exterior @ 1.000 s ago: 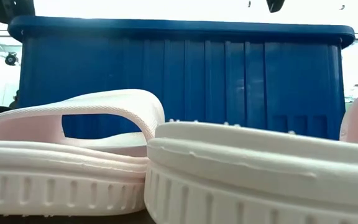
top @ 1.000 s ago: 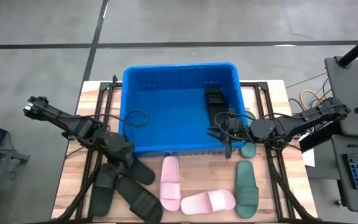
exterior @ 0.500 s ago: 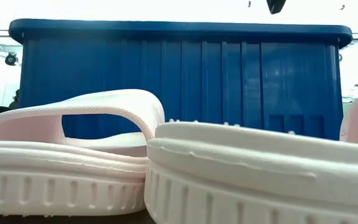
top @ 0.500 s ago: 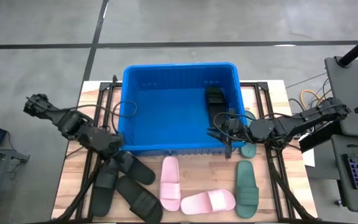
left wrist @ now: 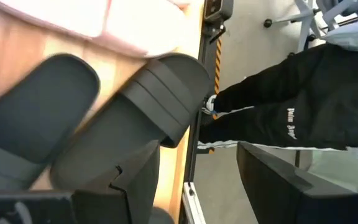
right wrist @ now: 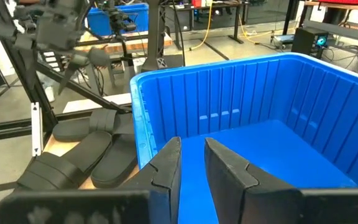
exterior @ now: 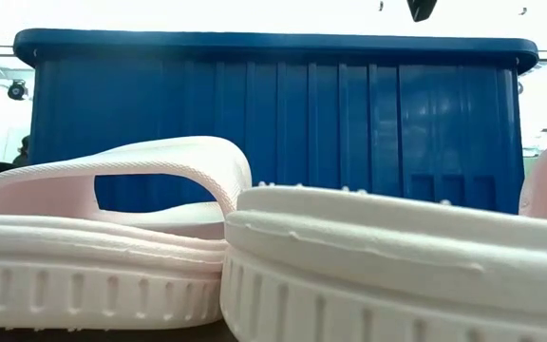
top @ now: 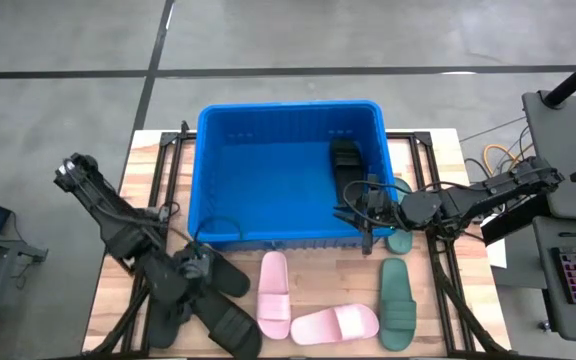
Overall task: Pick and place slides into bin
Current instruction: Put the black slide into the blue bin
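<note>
- Overhead, the blue bin (top: 290, 172) sits at the middle of the wooden table (top: 318, 272), toward its far edge, with one black slide (top: 346, 163) lying inside by its right wall. The left gripper (top: 194, 266) hangs well above the three black slides (top: 204, 300) clustered at the table's near left corner, fingers apart and holding nothing. The right gripper (top: 360, 207) reaches over the bin's near right corner, empty. Two pale pink slides (top: 306, 310) lie in front of the bin; a dark green slide (top: 397, 303) lies to their right, and another green slide (top: 401, 238) is partly hidden under the right arm, beside the bin.
- From table height, the bin's ribbed front wall (exterior: 273, 123) fills the background behind the two pink slides (exterior: 112, 237), which lie close to the camera. A dark bit of an arm shows above the rim at the upper right.
- Past the left gripper's (left wrist: 197, 180) own half-open fingers (left wrist: 135, 180), two black slides (left wrist: 123, 124) lie on the wood, touching, with a pink slide (left wrist: 98, 15) beyond them. A person in dark trousers (left wrist: 291, 112) stands off the table's edge.
- Past the right gripper (right wrist: 194, 165), whose fingers (right wrist: 166, 163) stand nearly together with a narrow gap and nothing between them, the bin's interior (right wrist: 260, 106) opens up. Black slides (right wrist: 82, 146) lie on the table outside its wall, below the other arm.
</note>
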Available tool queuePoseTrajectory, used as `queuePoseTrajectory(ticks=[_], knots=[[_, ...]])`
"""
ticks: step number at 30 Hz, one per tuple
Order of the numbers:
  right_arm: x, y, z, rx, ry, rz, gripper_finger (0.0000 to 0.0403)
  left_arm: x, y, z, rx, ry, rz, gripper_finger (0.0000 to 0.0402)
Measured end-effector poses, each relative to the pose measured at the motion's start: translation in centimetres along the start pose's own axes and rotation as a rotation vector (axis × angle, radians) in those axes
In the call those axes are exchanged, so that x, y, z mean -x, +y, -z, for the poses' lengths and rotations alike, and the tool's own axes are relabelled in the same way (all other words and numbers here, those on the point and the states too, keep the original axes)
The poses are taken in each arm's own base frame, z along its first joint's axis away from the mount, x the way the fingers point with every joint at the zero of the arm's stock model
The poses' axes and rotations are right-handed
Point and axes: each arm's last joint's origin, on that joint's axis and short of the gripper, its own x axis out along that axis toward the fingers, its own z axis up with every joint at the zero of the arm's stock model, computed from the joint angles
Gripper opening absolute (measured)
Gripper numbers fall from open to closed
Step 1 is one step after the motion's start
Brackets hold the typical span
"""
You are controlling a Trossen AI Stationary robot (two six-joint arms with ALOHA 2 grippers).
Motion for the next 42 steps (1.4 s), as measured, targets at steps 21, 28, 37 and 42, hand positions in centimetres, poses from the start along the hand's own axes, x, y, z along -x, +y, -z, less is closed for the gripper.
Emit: queuePoseTrajectory(ticks=[21, 28, 37, 42], knots=[[0.0, 0.0, 0.0, 0.0, 0.0, 0.0, 0.0061, -8.7, 0.4, 6.3, 0.255, -0.12, 0.142, 0.0198], [0.0, 0.0, 0.0, 0.0, -0.001, 0.0, 0.0061, -11.3, 3.5, 7.8, 0.371, -0.125, 0.162, 0.0198], [0.0, 0.0, 0.0, 0.0, 0.0, 0.0, 0.0061, -13.0, 4.2, 8.1, 0.42, -0.184, 0.23, 0.0198], [0.0, 0.0, 0.0, -0.001, 0.0, 0.0, 0.0059, -14.4, 4.0, 8.2, 0.408, -0.172, 0.185, 0.0198]])
